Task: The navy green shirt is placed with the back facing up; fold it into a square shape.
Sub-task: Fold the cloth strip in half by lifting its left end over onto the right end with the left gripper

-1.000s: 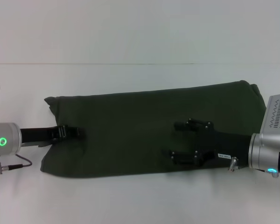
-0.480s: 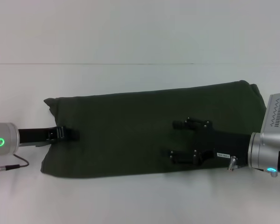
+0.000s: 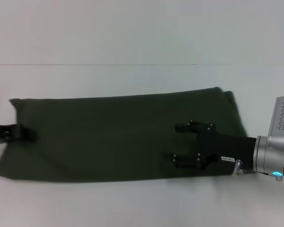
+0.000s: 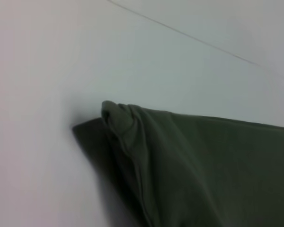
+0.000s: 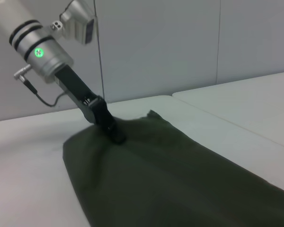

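Stretched as a long, narrow band from the left gripper (image 3: 20, 134) across to the right gripper (image 3: 181, 144): the navy green shirt (image 3: 113, 137), folded lengthwise, lying flat, plain and without print. Reaches past the right gripper on its wrist side and ends just short of the silver cuff (image 3: 270, 158). Runs a little wider toward the left gripper's end, with the far corner there drawn to a small point.

Pinched at the short edge by the left gripper, jaws pressed together on the fabric, about halfway along that edge. From the right wrist view, the same hold from the other end: left gripper (image 5: 114, 134) slanting down onto the shirt (image 5: 180, 189), cloth gathered into a slight ridge at the tip, silver wrist with a green light (image 5: 38, 52) above and behind it. From the left wrist view, only the shirt's far corner (image 4: 203, 165), bunched and rolled at the hem (image 4: 117, 116), lifted slightly off the surface with a shadow under it.

Over the band's other part, the right gripper, spread wide, one black finger (image 3: 183, 126) toward the far long edge and the other toward the near long edge, with bare cloth between them. Not pressed on the fabric but held above it.

Beneath all of it, the white table (image 3: 132, 38), with a thin seam (image 3: 94, 64) crossing it beyond both grippers. Farther back in the right wrist view, pale wall panels (image 5: 156, 42).
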Available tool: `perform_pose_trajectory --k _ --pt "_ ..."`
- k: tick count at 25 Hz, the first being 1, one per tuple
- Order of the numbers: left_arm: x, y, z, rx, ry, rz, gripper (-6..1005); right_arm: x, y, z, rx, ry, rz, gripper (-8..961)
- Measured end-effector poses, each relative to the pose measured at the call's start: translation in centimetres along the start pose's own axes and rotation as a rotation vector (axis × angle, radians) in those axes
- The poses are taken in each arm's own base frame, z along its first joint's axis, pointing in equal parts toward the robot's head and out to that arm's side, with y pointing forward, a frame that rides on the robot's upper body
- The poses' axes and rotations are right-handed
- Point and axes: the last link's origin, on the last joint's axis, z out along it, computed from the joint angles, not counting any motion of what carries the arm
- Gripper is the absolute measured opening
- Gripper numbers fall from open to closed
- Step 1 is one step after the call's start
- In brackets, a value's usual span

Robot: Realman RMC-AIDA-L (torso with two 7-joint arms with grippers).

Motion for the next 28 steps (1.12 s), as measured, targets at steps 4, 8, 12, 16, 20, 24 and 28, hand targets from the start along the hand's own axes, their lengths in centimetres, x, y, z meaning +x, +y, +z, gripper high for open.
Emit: perform_pose_trajectory --k 4,8,12,16,20,24,28 --pt "1.1 -1.4 -2.6 0.074 -0.028 0.014 121 0.0 0.1 0.0 -0.003 0.002 -0.001 900" --pt "2.0 -1.5 -4.1 0.095 -0.046 0.019 120 0.1 0.1 0.0 -0.004 0.003 0.000 900" --pt "2.8 -0.5 -4.5 0.083 -0.066 0.020 120 0.1 0.1 0.1 -0.004 0.005 -0.001 900" --pt "4.0 1.7 -4.9 0.031 -0.104 0.026 119 0.1 0.1 0.1 -0.001 0.006 -0.003 899" --pt "5.7 5.0 -5.6 -0.039 -0.151 0.049 119 0.1 0.0 0.1 0.001 0.006 -0.006 899" --pt "7.6 10.2 -5.6 -0.143 -0.206 0.095 118 0.2 0.1 0.2 -0.002 0.009 -0.010 899" --pt "8.6 15.5 -4.1 -0.250 -0.249 0.124 118 0.4 0.2 0.1 -0.003 0.010 -0.012 899"
